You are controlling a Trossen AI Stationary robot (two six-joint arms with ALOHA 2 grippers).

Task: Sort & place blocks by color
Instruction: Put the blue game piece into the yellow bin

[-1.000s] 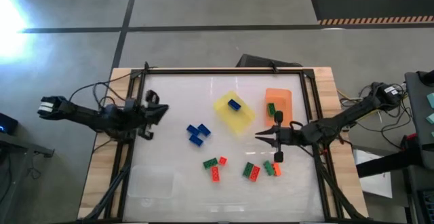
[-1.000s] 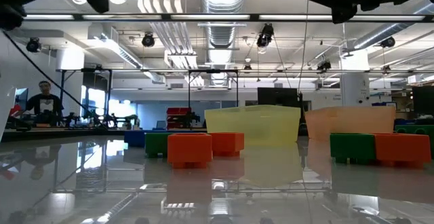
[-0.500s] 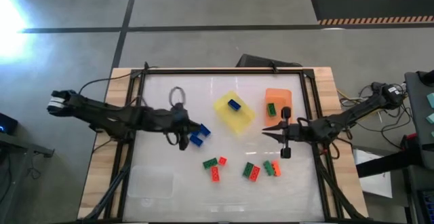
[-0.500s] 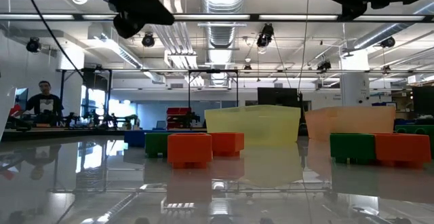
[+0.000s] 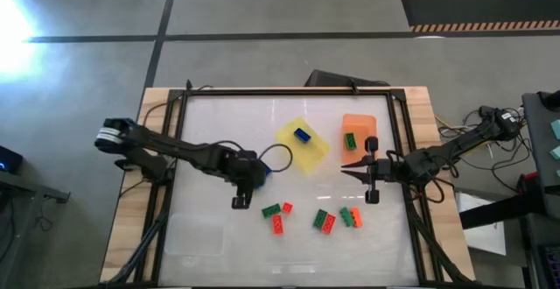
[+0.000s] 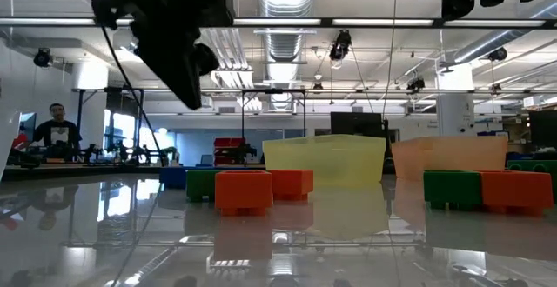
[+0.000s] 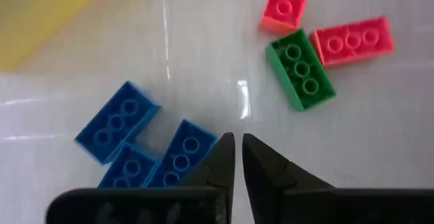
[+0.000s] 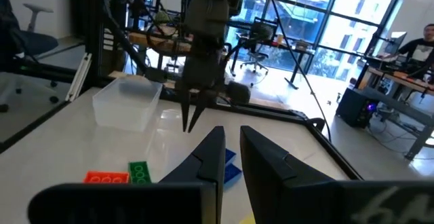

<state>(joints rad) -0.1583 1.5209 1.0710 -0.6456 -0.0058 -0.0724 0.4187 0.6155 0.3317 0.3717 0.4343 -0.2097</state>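
Left gripper (image 7: 235,149) now over blue blocks (image 7: 135,149)

Blue, green, red-orange blocks (image 5: 278,210) scattered mid-table, apparently flat.

blue blocks (image 7: 129,149): in the high view hidden beneath the left gripper (image 5: 254,173); in the left wrist view one runs behind the left fingers (image 7: 217,166) and off the edge
right fingers (image 8: 210,156): their tips hide part of a blue block (image 8: 229,166)
left arm (image 6: 170,30): cropped in the low view
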